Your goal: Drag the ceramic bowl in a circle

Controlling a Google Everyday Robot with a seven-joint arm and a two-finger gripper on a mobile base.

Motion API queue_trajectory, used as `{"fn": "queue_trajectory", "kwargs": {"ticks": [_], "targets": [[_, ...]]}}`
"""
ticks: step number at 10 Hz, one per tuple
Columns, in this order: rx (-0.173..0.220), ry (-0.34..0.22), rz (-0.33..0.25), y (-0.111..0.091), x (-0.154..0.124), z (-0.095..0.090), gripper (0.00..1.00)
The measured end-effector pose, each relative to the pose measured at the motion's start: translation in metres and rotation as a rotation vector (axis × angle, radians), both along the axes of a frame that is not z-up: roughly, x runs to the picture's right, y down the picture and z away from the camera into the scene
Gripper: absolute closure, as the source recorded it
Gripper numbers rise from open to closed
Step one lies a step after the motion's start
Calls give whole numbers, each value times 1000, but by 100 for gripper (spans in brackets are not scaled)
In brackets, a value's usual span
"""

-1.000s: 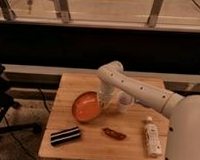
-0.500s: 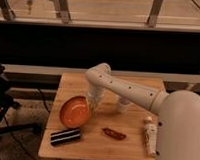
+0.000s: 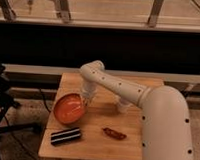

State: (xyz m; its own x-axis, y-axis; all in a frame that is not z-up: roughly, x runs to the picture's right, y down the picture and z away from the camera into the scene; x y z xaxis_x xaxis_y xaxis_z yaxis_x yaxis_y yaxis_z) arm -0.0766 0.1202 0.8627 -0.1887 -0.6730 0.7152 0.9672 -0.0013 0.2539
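The ceramic bowl (image 3: 68, 109) sits at the left side of the wooden counter (image 3: 98, 144), its left rim right at the counter's edge. It is round and shallow, glossy orange inside with a darker reddish rim, and it looks tipped a little so the inside faces me. The claw (image 3: 86, 100) is at the bowl's right rim, pinched closed on it. Above it the white arm (image 3: 118, 88) bends at an elbow, then runs down to the right into the robot's big white body (image 3: 169, 130). A small white cup (image 3: 123, 104) stands just behind the arm, partly hidden by it. Nearer me, just beside the bowl, lies a dark packet (image 3: 66, 136) with pale stripes, though I can't read anything on it. A reddish-brown oblong thing (image 3: 114, 133) lies to its right, apart from the bowl. A black stand (image 3: 0, 92) stands off the counter's left side
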Motion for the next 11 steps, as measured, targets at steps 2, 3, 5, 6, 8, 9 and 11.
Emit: {"fn": "queue_trajectory", "kwargs": {"ticks": [2,3,5,6,8,9,11], "targets": [[-5,26,32,-10,0,22,98],[1,42,52,-18,-3,32,98],[18,97,110,-37,8,46,98],[34,134,150,-47,17,53,98],[47,204,227,-60,39,59,98],[59,247,267,-66,58,61,98],[69,319,327,-71,90,59,98]]}}
